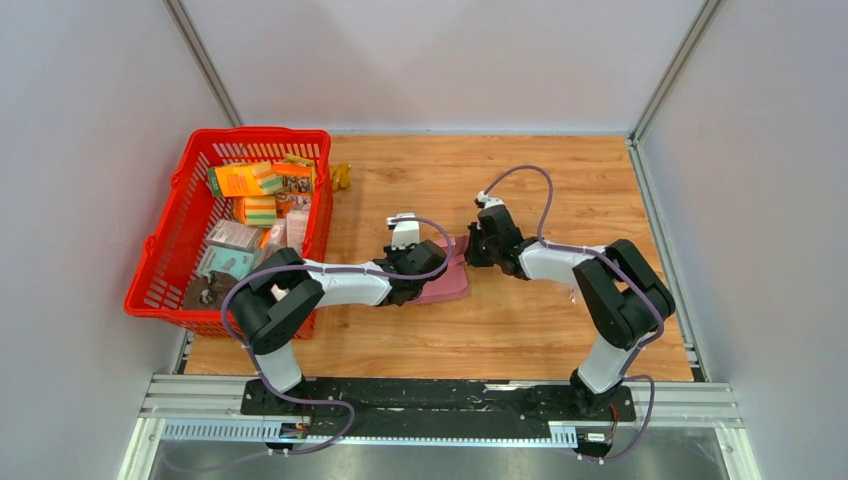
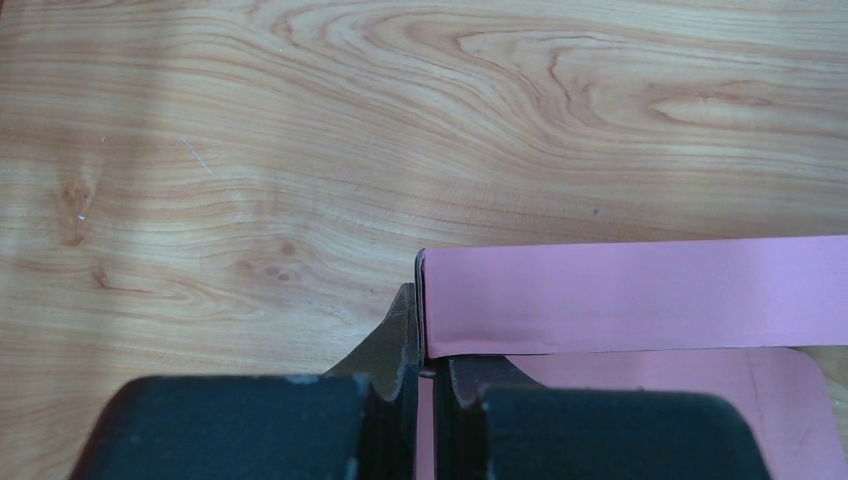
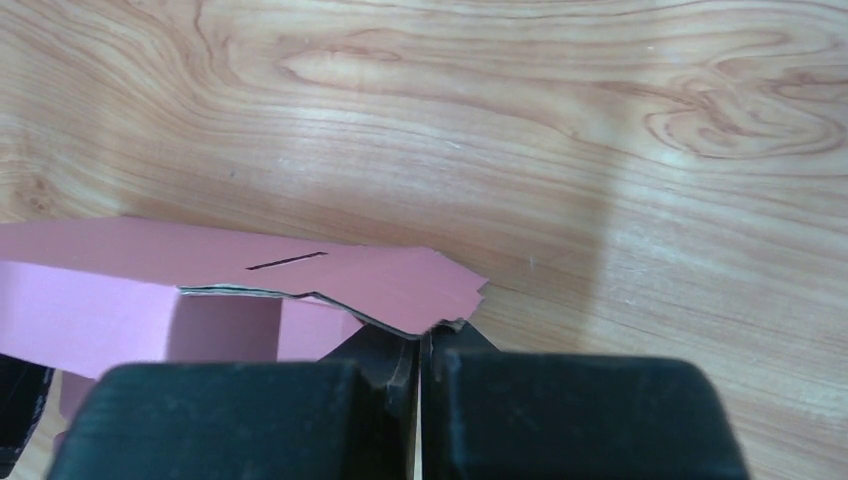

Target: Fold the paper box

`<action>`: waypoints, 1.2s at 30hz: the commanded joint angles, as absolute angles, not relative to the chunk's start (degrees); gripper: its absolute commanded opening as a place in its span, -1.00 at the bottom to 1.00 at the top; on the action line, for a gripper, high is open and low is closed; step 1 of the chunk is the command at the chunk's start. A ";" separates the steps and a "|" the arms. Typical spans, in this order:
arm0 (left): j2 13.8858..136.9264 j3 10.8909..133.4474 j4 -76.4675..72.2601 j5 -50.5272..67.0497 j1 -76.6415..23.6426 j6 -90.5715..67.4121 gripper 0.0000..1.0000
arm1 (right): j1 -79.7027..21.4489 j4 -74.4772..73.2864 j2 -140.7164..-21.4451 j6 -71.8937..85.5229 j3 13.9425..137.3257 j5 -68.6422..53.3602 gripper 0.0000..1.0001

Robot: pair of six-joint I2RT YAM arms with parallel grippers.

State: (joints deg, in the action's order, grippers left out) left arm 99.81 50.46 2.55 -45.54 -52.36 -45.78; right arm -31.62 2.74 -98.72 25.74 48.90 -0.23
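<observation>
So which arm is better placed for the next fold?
Probably right: the right claw grips a loose end tab of the paper box, free to swing; the left claw anchors the opposite edge.

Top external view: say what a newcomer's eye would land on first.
The pink paper box in the middle of the wooden table, pinched from both sides by the left end effector and the right end effector. Next, the red plastic basket at the far left, filled with printed packages.
</observation>
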 commanded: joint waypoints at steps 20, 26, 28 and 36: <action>100.46 51.33 3.25 -45.18 -52.12 -47.20 -1.00 | -32.34 6.86 -103.44 38.05 52.03 -8.97 -1.00; 100.55 50.27 1.32 -45.08 -52.12 -48.08 -1.00 | -32.34 4.93 -99.42 37.53 48.34 -6.07 -1.00; 100.63 49.92 1.41 -45.61 -51.94 -48.60 -1.00 | -32.43 1.17 -95.13 35.25 48.25 -4.93 -0.99; 100.81 49.83 1.14 -46.23 -51.77 -48.78 -1.00 | -30.42 -13.44 -81.48 26.55 46.94 5.53 -0.67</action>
State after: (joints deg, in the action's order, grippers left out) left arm 100.09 50.33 1.72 -45.95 -51.99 -47.57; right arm -32.05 -6.76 -88.29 32.01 47.53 -2.33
